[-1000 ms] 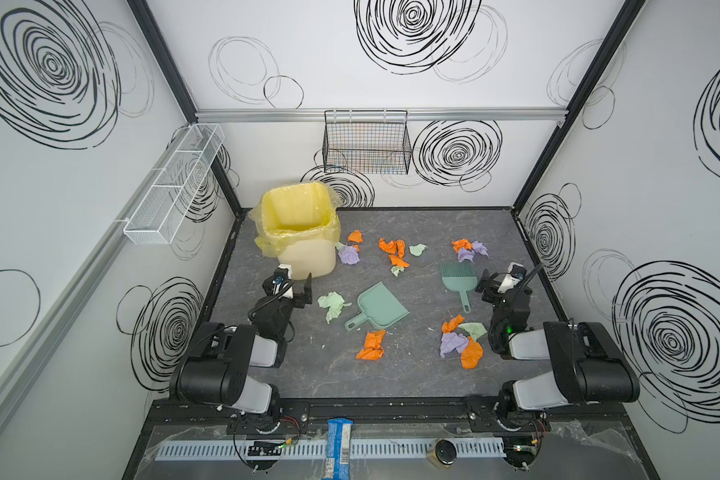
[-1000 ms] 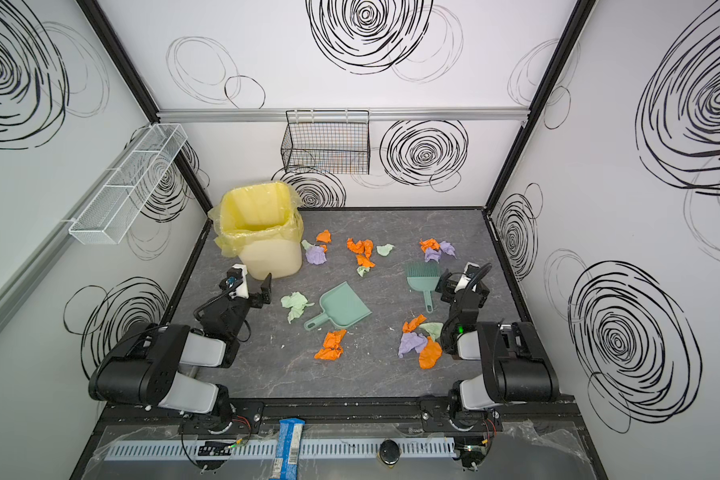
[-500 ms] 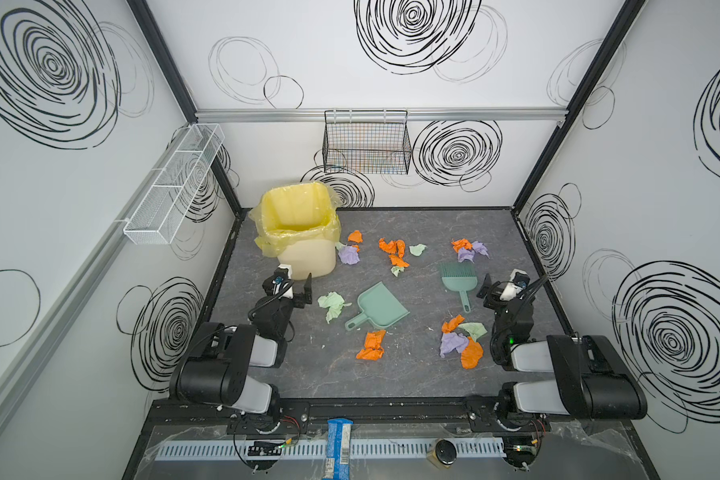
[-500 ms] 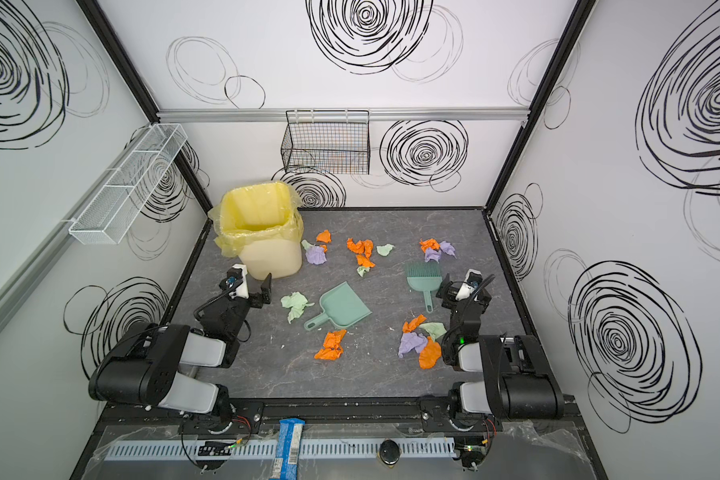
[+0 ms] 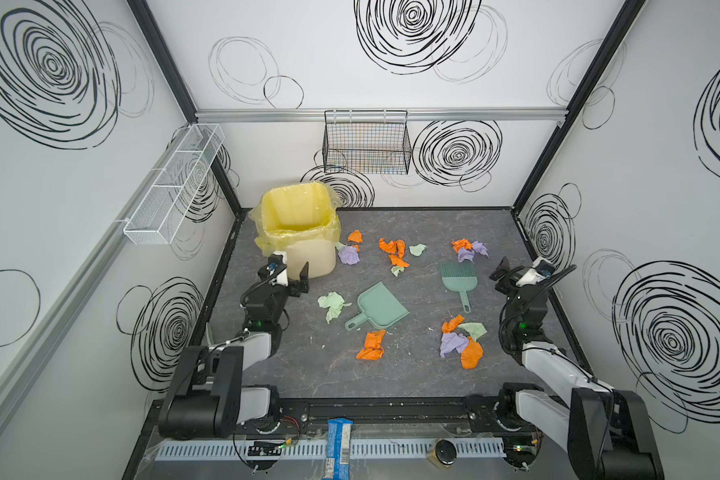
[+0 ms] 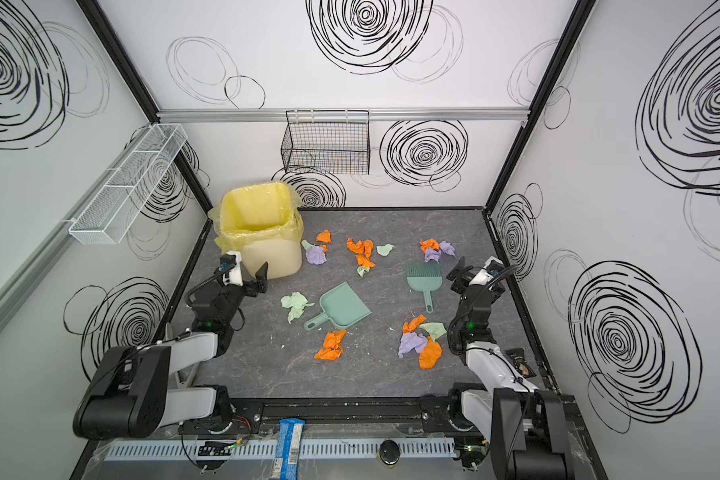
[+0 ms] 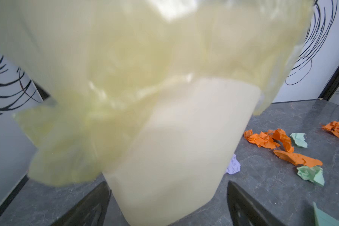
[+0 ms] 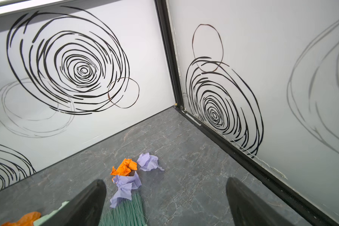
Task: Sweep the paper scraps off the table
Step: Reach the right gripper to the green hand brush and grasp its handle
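left tool (image 5: 292, 277) — apart, beside bin (image 5: 310, 259) | right tool (image 5: 516, 272) — apart, near brush (image 5: 458, 277) | paper scraps (image 5: 371, 345) on table (image 5: 391, 376)

Right arm (image 5: 551, 368) has been unfolded, elbow swung out toward the front; right gripper (image 5: 500, 274) has been shifted slightly rightward and back, beside the brush (image 5: 458, 276) bristles.

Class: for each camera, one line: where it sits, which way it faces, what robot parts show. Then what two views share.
Both top views: high over the front edge, looking down at the table, bin, dustpan, brush, paper scraps; both arms show, left gripper and right gripper open.
Left wrist: on the left arm, facing the bin; fingertips show.
Right wrist: on the right arm, facing the far right corner; fingertips show.
Shared: brush bristles by a lilac scrap, right wrist and top views.
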